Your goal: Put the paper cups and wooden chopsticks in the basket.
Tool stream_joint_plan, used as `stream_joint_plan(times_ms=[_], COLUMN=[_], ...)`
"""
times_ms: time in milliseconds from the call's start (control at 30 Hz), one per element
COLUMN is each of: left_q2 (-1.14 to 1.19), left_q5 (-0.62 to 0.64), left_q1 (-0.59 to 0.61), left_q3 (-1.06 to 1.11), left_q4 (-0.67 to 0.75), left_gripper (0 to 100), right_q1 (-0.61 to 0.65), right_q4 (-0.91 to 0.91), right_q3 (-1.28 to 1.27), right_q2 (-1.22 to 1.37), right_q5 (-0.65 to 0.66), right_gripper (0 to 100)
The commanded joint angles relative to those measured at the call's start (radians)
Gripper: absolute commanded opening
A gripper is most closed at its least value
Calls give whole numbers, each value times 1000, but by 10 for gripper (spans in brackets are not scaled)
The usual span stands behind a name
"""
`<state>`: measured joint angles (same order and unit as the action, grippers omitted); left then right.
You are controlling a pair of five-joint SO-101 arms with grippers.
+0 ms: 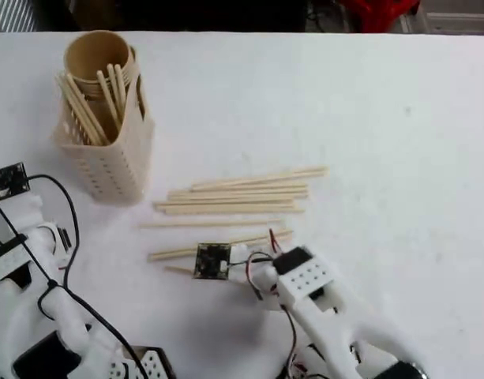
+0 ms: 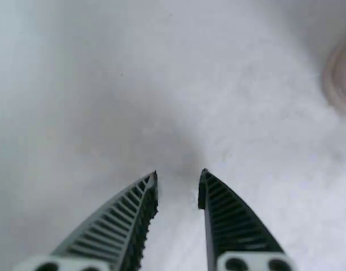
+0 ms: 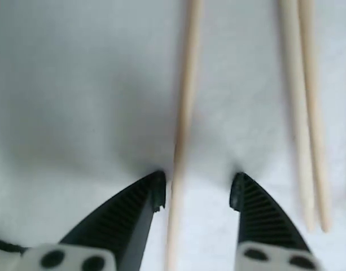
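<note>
Chopstick [image 3: 184, 113] lies between the parted fingers of the right gripper [image 3: 198, 189], close to one fingertip; closing off-centre may roll it away. Left gripper [image 2: 178, 189] hangs open over bare table [image 2: 105, 84]. Farther off, loose chopsticks [image 1: 234, 197] lie bunched; beyond, the basket [image 1: 107, 170] already holds paper cups [image 1: 95, 55] and sticks [image 1: 84, 110], narrowing entry.

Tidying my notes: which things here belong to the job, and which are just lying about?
Job: basket, paper cups and chopsticks in it, loose chopsticks, right claw open astride one.
Not: table, black cable, red thing behind.
</note>
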<state>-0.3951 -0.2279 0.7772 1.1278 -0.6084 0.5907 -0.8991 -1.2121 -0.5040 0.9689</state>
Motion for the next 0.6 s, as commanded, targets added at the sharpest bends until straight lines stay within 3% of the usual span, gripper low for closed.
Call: stream_joint_plan(times_ms=[0,133,367,567], left_q2=[-18,-18,-18,-18], left_q5=[8,8,8,8], left_q1=[-13,-13,-13,-13], left_q3=[-2,-2,-2,-2], left_q4=[21,21,21,21], left_gripper=[136,136,136,136], right_q1=[4,4,2,2], right_q4=[13,13,4,-179], right_q3=[49,57,54,58], right_q2=[90,96,-12,-291], right_q5=[6,3,-126,-129], right_gripper=[160,12,16,15])
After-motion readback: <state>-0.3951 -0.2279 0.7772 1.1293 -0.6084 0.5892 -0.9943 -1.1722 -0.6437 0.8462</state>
